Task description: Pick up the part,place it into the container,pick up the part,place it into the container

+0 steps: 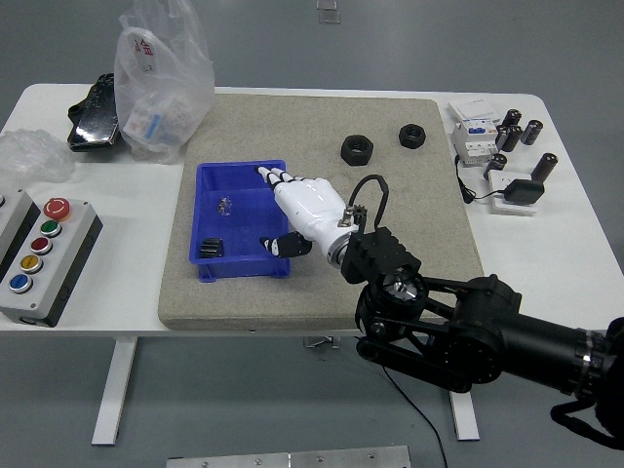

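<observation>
Dark gear (211,248) lying in blue bin (241,172), long axis left-right, right hand (304,210) above, fingers spread, empty

Robot lab bench
Push-button control box (41,255) far left of the right hand (307,210); breaker modules (475,136) beyond

I can make out no legible text; the red print on the clear plastic bag (161,73) is too blurred for me.
</observation>
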Tool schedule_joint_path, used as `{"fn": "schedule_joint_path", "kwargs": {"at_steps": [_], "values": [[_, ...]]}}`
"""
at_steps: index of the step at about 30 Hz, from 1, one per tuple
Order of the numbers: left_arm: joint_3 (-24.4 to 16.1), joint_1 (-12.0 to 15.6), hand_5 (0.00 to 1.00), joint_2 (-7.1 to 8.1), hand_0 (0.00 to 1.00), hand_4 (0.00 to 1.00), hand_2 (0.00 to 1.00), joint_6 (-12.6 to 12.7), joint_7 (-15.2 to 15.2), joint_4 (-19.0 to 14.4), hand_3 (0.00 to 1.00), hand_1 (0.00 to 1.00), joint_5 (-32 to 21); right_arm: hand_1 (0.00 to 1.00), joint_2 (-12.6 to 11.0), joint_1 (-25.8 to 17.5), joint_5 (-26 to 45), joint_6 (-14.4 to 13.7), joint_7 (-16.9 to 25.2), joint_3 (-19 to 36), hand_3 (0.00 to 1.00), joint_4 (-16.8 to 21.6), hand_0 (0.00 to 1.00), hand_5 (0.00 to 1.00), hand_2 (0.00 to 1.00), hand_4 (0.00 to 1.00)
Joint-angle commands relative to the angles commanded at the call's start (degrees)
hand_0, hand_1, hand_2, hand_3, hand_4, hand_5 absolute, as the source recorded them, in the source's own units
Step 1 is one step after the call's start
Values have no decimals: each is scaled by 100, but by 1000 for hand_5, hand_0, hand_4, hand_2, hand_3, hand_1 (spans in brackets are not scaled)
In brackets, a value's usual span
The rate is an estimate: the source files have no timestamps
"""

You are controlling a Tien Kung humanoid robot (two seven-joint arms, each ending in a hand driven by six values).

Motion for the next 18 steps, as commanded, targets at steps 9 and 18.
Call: {"fn": "schedule_joint_path", "kwargs": {"at_steps": [9,18], "values": [[-7,5,334,-5,643,723,560,-1,9,0,621,570,17,741,-95,82,145,-17,-8,572,931,-832,408,304,911,846],[9,-10,334,-7,643,723,561,-2,8,0,621,569,13,661,-47,46,527,1,125,358,915,-1836,384,292,811,838]]}}
